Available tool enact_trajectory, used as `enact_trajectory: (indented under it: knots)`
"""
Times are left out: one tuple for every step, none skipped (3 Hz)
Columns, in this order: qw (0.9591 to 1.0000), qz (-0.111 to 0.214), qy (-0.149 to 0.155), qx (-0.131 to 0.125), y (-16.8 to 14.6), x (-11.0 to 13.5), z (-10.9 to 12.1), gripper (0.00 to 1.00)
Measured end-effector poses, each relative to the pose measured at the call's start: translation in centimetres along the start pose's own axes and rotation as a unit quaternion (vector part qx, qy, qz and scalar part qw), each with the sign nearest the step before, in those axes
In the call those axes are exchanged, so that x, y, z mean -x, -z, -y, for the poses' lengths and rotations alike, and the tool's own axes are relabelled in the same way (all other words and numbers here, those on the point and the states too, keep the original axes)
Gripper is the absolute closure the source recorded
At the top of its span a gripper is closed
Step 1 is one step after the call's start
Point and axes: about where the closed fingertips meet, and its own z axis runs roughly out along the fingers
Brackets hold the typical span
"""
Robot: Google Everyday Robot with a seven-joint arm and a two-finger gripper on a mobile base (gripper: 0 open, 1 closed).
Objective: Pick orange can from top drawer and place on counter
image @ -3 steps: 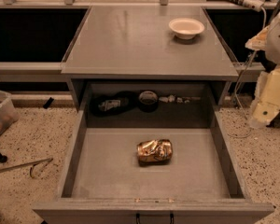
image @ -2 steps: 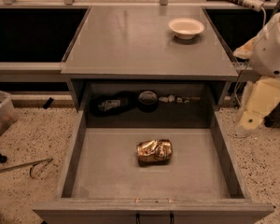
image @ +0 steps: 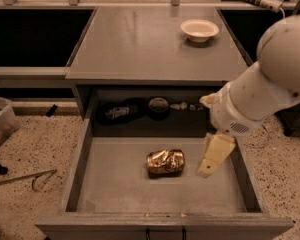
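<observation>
The orange can point(image: 165, 162), crumpled and shiny, lies on its side on the floor of the open top drawer point(image: 85, 149), near the middle. My white arm reaches in from the right, and the gripper point(image: 213, 158) hangs over the drawer's right part, just to the right of the can and apart from it. The grey counter point(image: 140, 39) lies above and behind the drawer.
A white bowl point(image: 199, 30) stands on the counter's far right. Dark objects point(image: 121, 111) and a round lid point(image: 159, 105) lie in the recess behind the drawer. A bin point(image: 0, 124) stands on the floor at left. The drawer's handle point(image: 165, 232) is at the bottom edge.
My arm has swung from the right of the counter leftward and down, bringing the gripper over the drawer next to the can. The can has not moved.
</observation>
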Motion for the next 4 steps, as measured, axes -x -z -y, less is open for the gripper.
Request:
enact_trajectory:
  knots:
    - [0.9992, 0.030, -0.022, 0.010, -6.52, 1.13, -1.46, 0.00]
    - [0.9990, 0.038, -0.022, -0.011, -6.82, 1.51, -0.66, 0.00]
    - [0.9990, 0.038, -0.022, -0.011, -6.82, 1.50, -0.66, 0.00]
    - [0.9985, 0.044, -0.028, -0.015, -6.90, 1.27, -0.52, 0.00]
